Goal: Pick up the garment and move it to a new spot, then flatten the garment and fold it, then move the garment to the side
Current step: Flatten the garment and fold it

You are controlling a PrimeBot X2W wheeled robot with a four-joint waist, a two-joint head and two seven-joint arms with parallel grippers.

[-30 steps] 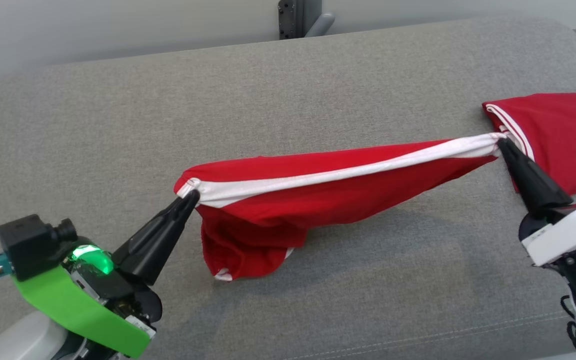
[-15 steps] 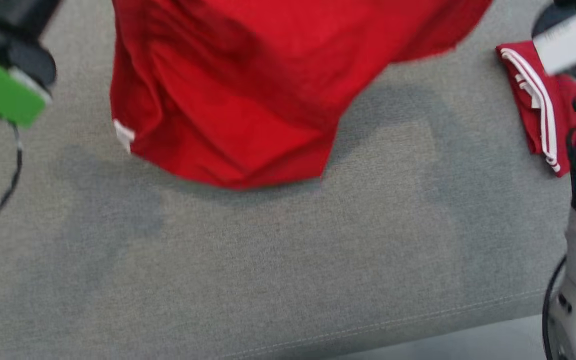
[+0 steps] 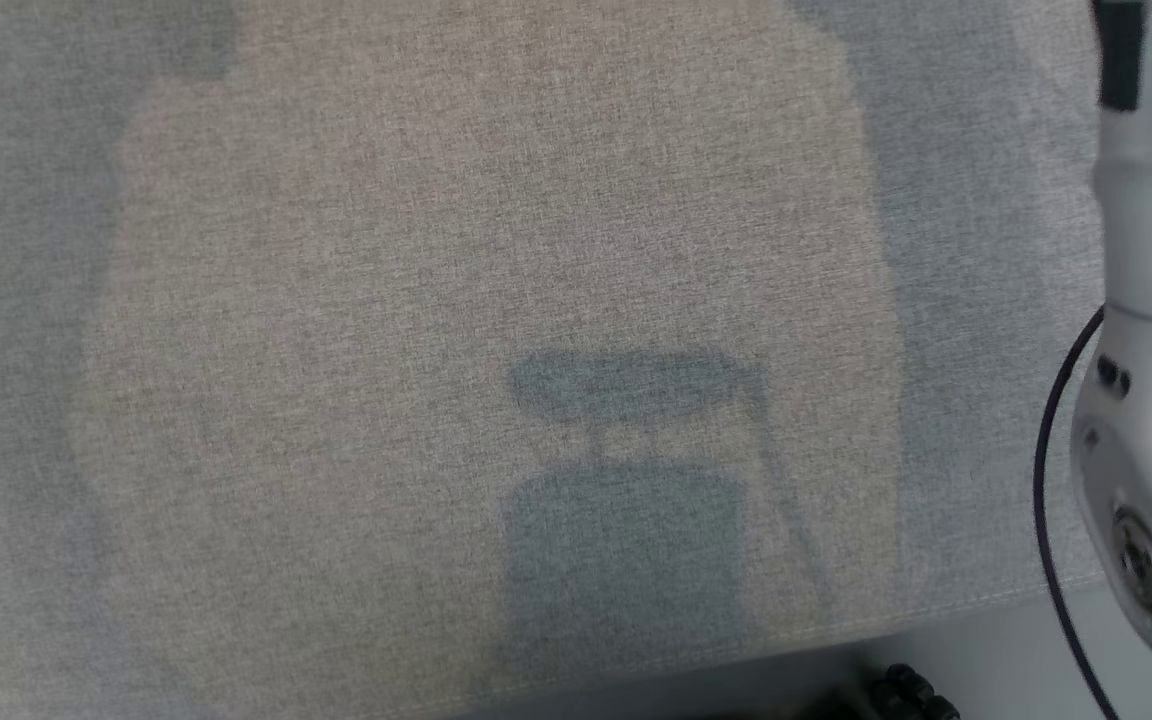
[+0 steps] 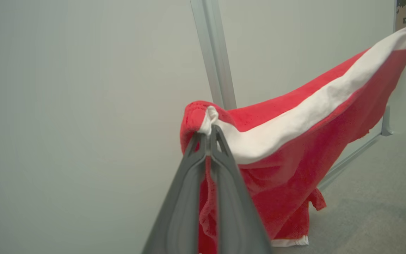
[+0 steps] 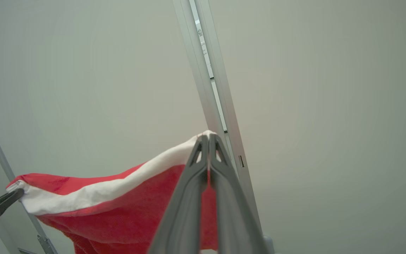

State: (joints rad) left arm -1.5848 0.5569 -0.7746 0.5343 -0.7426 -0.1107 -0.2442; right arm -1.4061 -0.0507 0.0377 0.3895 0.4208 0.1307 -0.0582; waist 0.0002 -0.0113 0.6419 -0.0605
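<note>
Since both wrist cameras look straight along the fingers, I start there: the left end effector (image 4: 210,131) is pinched fully together on one end of the white band (image 4: 312,106) of the red garment (image 4: 287,165), with a sliver of red cloth trapped between its two fingers. The right end effector (image 5: 208,139) is likewise clamped tight with no gap, gripping the band's other end. Between the two grips the garment hangs in the air, the band drawn into a shallow sag and the body drooping below it. By my reading it is soft, light, limp cloth that will bunch wherever it lands slack. The band's ends look like the right holds, and I judge that holding them well apart is what will lay it flat.

Further off, a white-trimmed hem (image 4: 289,241) dangles near the grey upholstered surface (image 3: 436,300); I cannot tell whether it touches. The fabric beneath both sets of fingers is cut off by the frame edge, and folds hide the garment's shape — I cannot say what kind it is. From the head camera I get grey upholstery, a boxy shadow (image 3: 626,520) and the pale right forearm (image 3: 1151,250), so the cloth's height over the surface is a guess. Behind everything stands a plain wall with a metal rail (image 4: 213,53).
</note>
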